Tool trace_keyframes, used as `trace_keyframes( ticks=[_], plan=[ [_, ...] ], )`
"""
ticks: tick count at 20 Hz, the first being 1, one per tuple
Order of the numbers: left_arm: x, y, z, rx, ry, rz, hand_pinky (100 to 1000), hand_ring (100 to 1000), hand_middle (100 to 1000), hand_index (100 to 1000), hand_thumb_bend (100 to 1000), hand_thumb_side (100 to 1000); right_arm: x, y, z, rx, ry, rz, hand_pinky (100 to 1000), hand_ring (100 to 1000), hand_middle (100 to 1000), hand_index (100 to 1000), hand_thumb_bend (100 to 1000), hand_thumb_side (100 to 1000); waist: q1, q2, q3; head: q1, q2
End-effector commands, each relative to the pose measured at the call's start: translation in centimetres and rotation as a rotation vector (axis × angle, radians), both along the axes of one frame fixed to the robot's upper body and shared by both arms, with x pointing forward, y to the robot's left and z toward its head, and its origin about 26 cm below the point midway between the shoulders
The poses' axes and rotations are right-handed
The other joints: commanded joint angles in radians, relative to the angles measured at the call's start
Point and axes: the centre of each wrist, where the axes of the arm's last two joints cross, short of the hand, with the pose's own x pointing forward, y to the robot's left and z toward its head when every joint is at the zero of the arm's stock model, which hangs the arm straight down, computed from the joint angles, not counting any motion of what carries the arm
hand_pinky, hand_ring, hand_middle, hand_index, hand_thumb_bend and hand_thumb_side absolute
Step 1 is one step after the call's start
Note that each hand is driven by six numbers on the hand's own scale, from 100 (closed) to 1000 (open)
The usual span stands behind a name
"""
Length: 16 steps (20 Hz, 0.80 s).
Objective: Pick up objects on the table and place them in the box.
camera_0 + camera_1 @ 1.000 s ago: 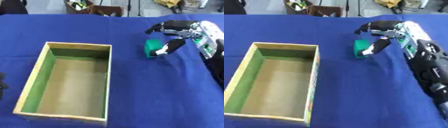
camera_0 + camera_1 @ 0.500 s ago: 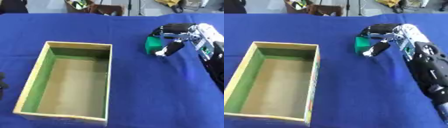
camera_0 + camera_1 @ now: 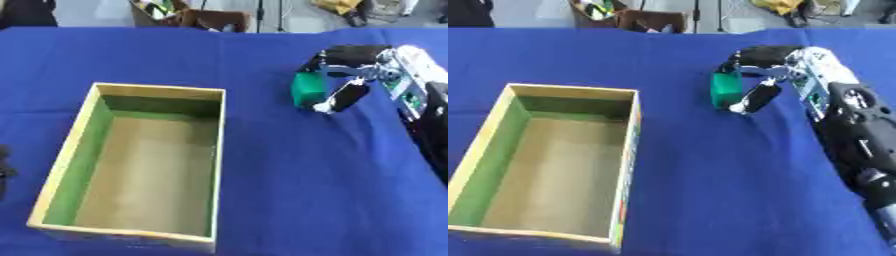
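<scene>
1. Right eye view shows your right hand (image 3: pixel 773 75) over the far right part of the blue table (image 3: pixel 710 190), with its fingers (image 3: pixel 756 55) curled over the top of a green block (image 3: pixel 726 90) and its thumb (image 3: pixel 756 99) pressing the block's near right side, so the hand is clamped on it.
2. You can see the green block standing roughly upright, its long axis running top to bottom in the view; whether its base touches the cloth you cannot tell.
3. Your box (image 3: pixel 140 165) sits well apart from the block, to the left and nearer you, open side up, its long axis running away from you and leaning slightly right at the far end.
4. Between the block and the box's right wall you have a wide strip of bare blue cloth.
5. Your left hand (image 3: pixel 4 170) shows only as a dark shape at the left edge of the left eye view, just beside the box's near left corner; you cannot tell how its fingers stand.
</scene>
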Motion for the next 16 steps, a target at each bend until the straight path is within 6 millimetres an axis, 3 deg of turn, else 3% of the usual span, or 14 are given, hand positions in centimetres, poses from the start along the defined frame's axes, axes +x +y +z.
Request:
trace_keyframes(
  ticks=[1,4,6,12,16],
  plan=[
    [-0.2,-0.1,0.6,0.013,-0.024,-0.006,100,354,477,473,100,909,-0.5,-0.1,2.0,0.063,-0.093,0.005,810,773,320,394,100,201,0.000,-0.019,-0.002,0.001,-0.008],
    [-0.2,-0.1,0.6,0.014,-0.023,-0.006,100,354,477,473,100,908,-1.0,0.4,3.2,0.150,-0.186,0.021,780,696,215,246,100,203,0.000,-0.021,-0.004,0.001,-0.007],
    [-0.2,-0.1,0.6,0.015,-0.022,-0.006,100,354,477,473,100,908,-1.4,0.8,3.8,0.212,-0.240,0.026,767,657,180,203,100,201,-0.001,-0.024,-0.003,0.001,-0.007],
    [-0.2,0.0,0.6,0.015,-0.022,-0.003,100,355,477,473,100,908,-3.5,2.6,6.8,0.358,-0.367,0.071,726,589,138,179,100,187,-0.004,-0.033,-0.008,0.003,-0.006],
    [-0.2,0.0,0.7,0.015,-0.024,-0.007,100,355,477,474,100,908,-6.7,6.5,9.0,0.407,-0.431,0.165,708,582,146,184,100,191,-0.005,-0.039,-0.011,0.000,-0.007]
  ],
)
